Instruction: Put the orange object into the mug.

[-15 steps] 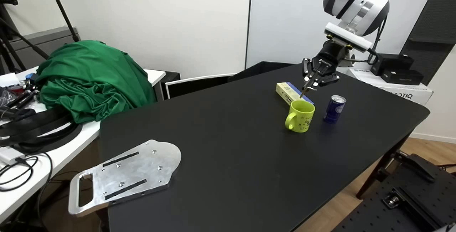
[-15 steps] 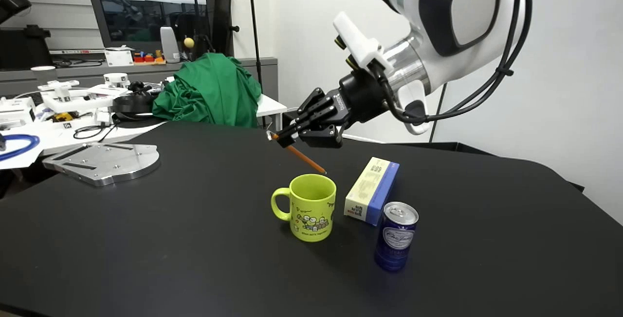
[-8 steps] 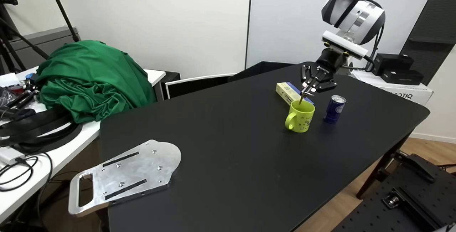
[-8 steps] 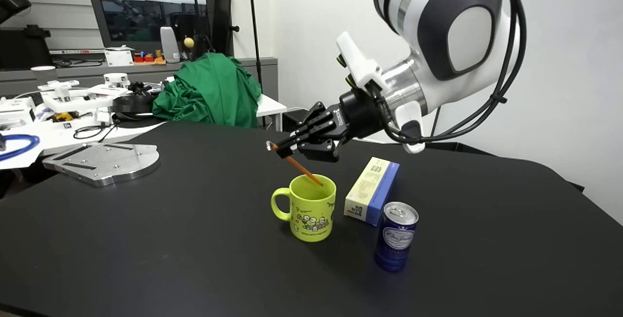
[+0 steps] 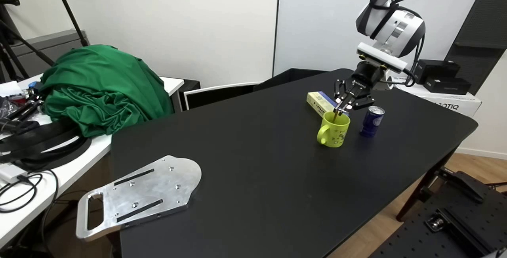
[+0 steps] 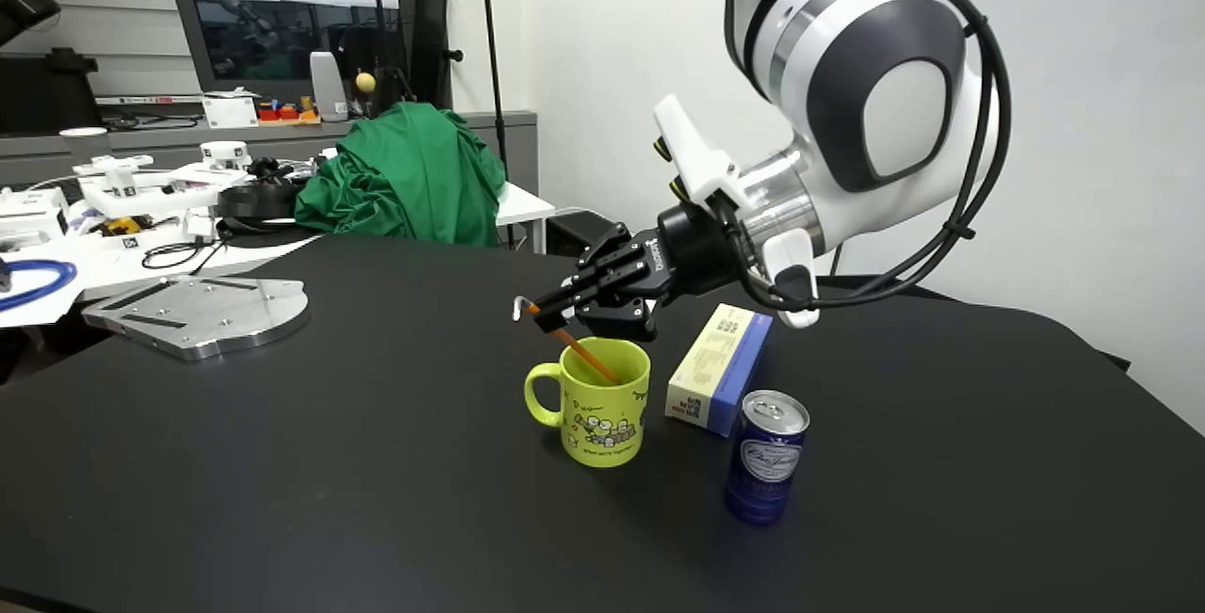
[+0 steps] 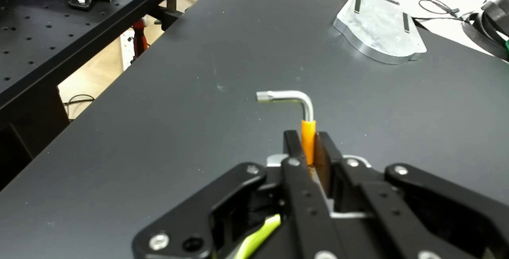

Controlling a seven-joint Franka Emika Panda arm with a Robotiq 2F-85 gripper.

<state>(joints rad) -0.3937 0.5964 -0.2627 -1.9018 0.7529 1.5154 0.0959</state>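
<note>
The orange object is a thin orange stick with a bent silver end that sticks out past the fingertips; it also shows in the wrist view. My gripper is shut on it near the bent end, as the wrist view also shows. The stick slants down, its lower end inside the opening of the lime-green mug. The mug stands upright, also seen in an exterior view, with the gripper just above its rim. In the wrist view only a lime-green strip of the mug shows behind the gripper.
A white-and-blue box lies close to the mug. A dark blue can stands upright near the mug and box. A silver metal plate lies at the far end of the black table.
My gripper has moved down with the orange object. The stick's lower end was above the mug's rim and is now inside the mug. The mug, box and can have not moved.
</note>
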